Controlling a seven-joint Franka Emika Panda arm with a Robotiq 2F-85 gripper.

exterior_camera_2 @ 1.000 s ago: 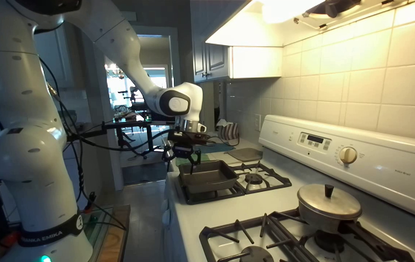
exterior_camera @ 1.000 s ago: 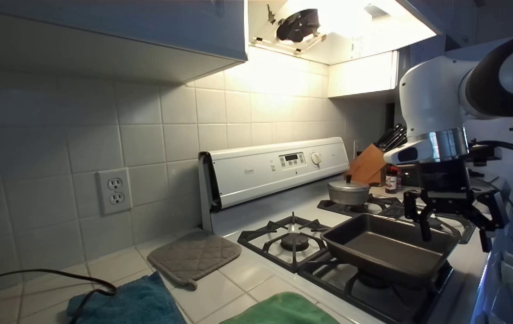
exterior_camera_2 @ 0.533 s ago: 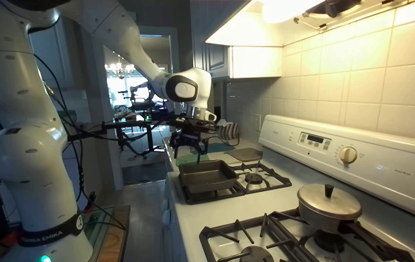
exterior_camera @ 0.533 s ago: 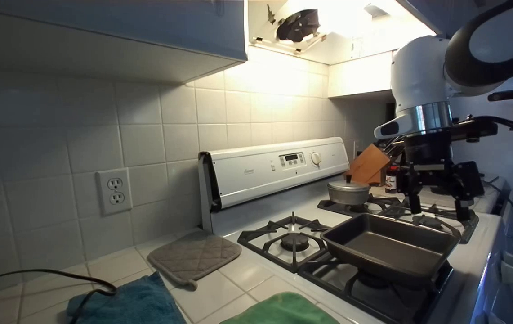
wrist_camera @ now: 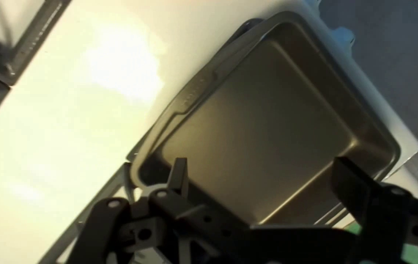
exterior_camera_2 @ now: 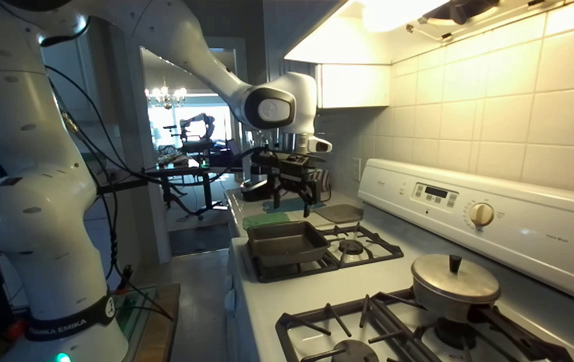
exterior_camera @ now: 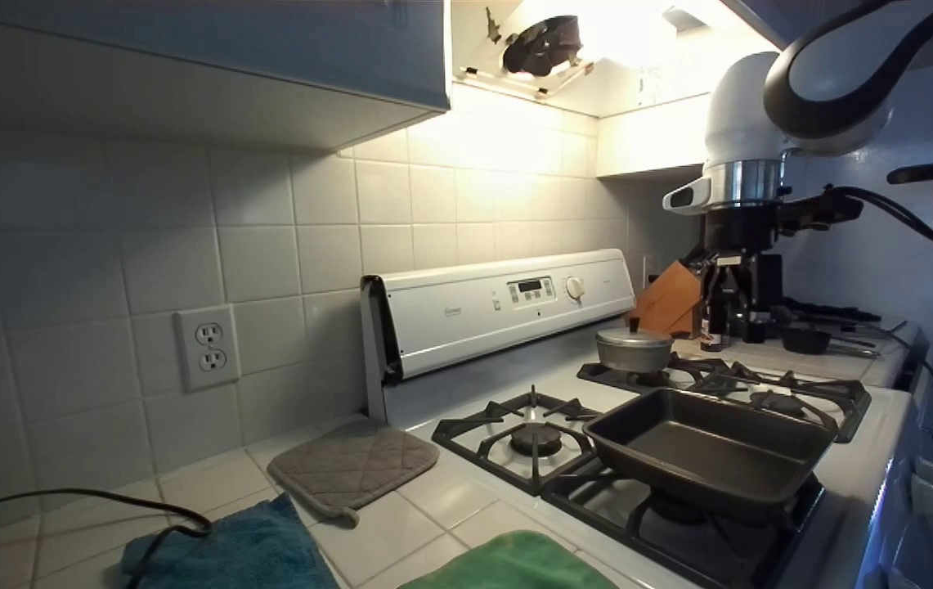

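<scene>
The gripper [wrist_camera: 262, 170] hangs above the stove [exterior_camera_2: 287, 301], jaws apart. Below them, seen through the gap in the wrist view, the pan [wrist_camera: 260, 121] sits on a grate [exterior_camera_2: 297, 274] by the stove's front corner

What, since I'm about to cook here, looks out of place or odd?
The fan in the range hood sits exposed, with no cover visible over it. A black cord trails across the blue towel on the counter, which looks untidy. The baking pan shows no visible damage.
</scene>
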